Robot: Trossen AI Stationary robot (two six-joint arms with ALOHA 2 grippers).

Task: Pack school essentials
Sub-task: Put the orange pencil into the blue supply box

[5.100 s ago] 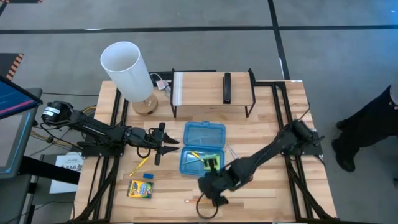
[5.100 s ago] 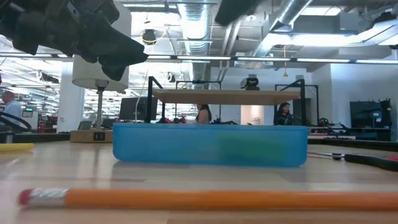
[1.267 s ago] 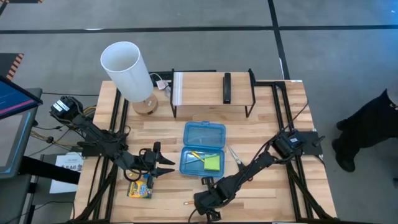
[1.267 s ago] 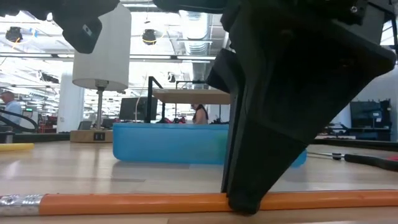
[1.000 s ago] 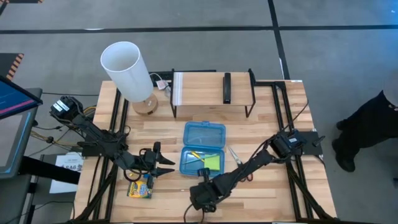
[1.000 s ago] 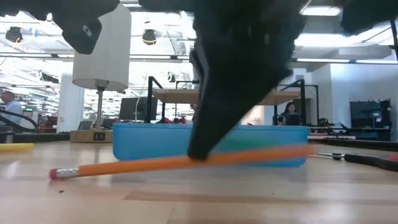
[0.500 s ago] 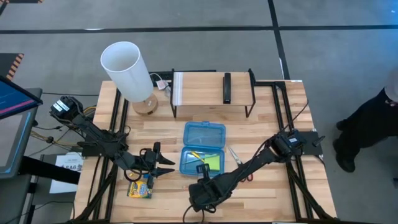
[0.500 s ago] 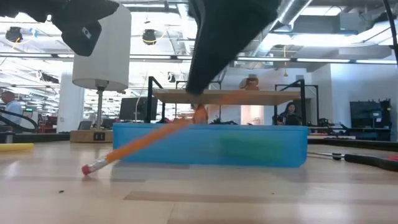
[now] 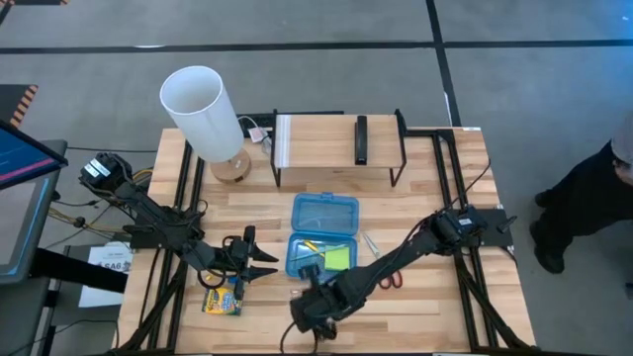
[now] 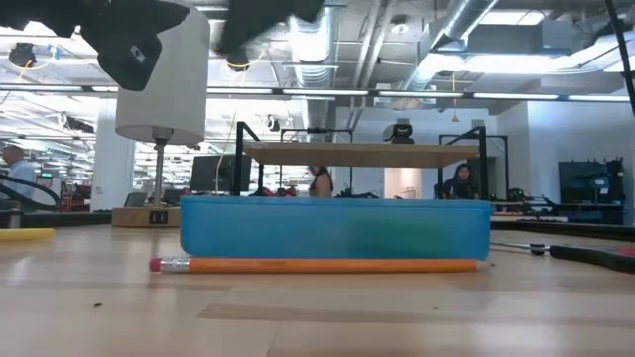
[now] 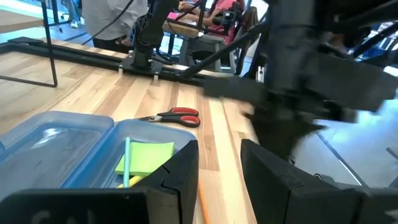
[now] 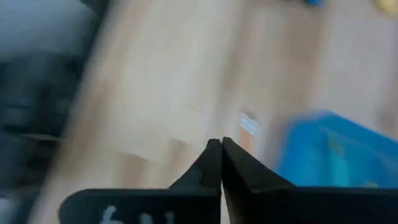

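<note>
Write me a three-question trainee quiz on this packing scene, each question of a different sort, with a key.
1. True or false: the orange pencil lies flat on the wooden table, outside the blue translucent plastic case.
2. Where is the green sticky-note pad? A: inside the case. B: on the shelf at the back. C: under the lamp.
3. Fill in: the left gripper hovers open near the yellow-green crayon box, while the right gripper is empty and its fingers are ____.
Key: 1 true; 2 A; 3 shut.
</note>
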